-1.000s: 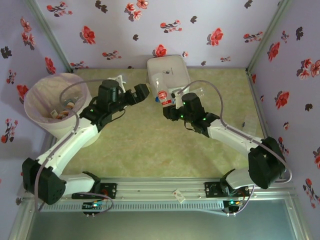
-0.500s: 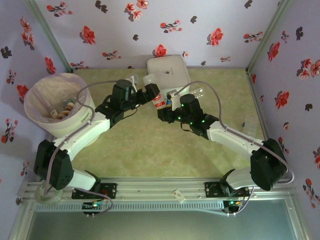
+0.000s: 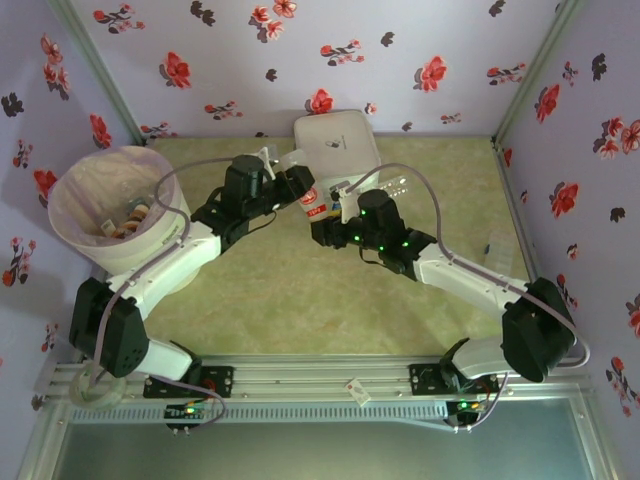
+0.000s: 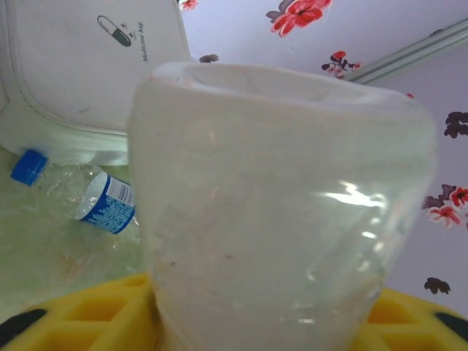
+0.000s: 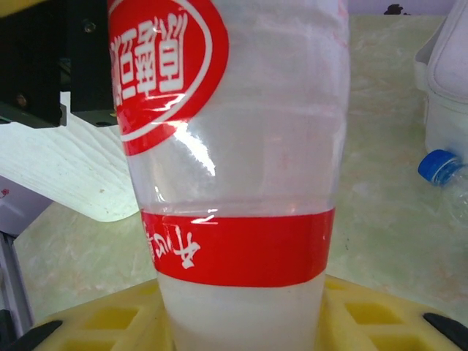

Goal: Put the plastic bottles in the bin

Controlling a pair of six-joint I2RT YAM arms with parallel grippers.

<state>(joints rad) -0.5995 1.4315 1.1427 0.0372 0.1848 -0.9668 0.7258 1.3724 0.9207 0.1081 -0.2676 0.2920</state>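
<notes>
Green tabletop point(image 3: 300, 300) — right gripper point(image 3: 322, 212) clamps red-labelled bottle point(image 5: 234, 183), left gripper point(image 3: 300, 186) hold unclear — bin point(image 3: 80, 180) upper left, nearer left arm

white square box point(image 3: 336, 140) | far edge of green table point(image 3: 300, 290) | floral walls point(image 3: 400, 40)

Robot test booth: floral-papered walls point(image 3: 400, 30), aluminium rail point(image 3: 320, 377)

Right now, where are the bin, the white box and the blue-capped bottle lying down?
bin point(image 3: 75, 195): top view, bag-lined inner wall.
white box point(image 3: 335, 135): top view, middle of lid.
blue-capped bottle point(image 4: 69, 183): left wrist view, clear body.
</notes>
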